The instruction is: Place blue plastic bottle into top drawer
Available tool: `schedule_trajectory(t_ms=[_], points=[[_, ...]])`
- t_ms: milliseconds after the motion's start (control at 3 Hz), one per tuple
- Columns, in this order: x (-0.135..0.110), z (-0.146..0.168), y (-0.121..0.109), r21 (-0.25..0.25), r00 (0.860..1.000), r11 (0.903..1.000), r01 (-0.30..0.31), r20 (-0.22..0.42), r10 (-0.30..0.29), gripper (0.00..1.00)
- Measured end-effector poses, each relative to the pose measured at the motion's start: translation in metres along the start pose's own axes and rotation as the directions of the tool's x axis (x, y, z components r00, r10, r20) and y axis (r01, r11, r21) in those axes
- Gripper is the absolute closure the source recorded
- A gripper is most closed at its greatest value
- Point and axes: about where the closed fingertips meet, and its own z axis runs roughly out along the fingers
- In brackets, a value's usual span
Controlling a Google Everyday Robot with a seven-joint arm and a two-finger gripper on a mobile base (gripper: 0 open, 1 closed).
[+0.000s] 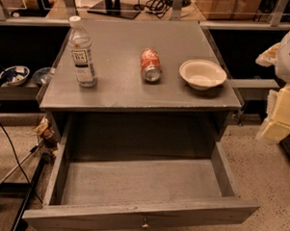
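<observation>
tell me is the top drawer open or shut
Open: the top drawer is pulled right out, its bare floor in view with nothing in it. The gripper hangs at the right edge, beside the cabinet.

On the grey cabinet top point(122, 90), a bottle point(83, 54) stands near the left edge, a can point(150, 65) lies at the middle, a bowl point(202, 74) sits near the right edge; the gripper point(279, 111) hangs beyond that edge.

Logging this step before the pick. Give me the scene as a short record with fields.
bottle: blue plastic bottle, upright, left on cabinet top
can: red soda can, lying on its side, centre
bowl: white bowl, right
drawer: top drawer, pulled open, bottle not inside
gripper: gripper, right edge of view, away from bottle
</observation>
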Motion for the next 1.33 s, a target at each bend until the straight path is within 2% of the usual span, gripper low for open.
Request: schedule_trajectory(t_ms=[333,667,1333], points=[[-0.001,-0.001,-0.001,0.004,1.000,1.0000,0.000,0.004,0.000,0.00],[-0.014,0.003,-0.014,0.016,0.997,0.9997,-0.017,0.078,0.015,0.00],[-0.061,0.018,-0.057,0.031,0.975,0.9991,-0.029,0.222,0.021,0.00]])
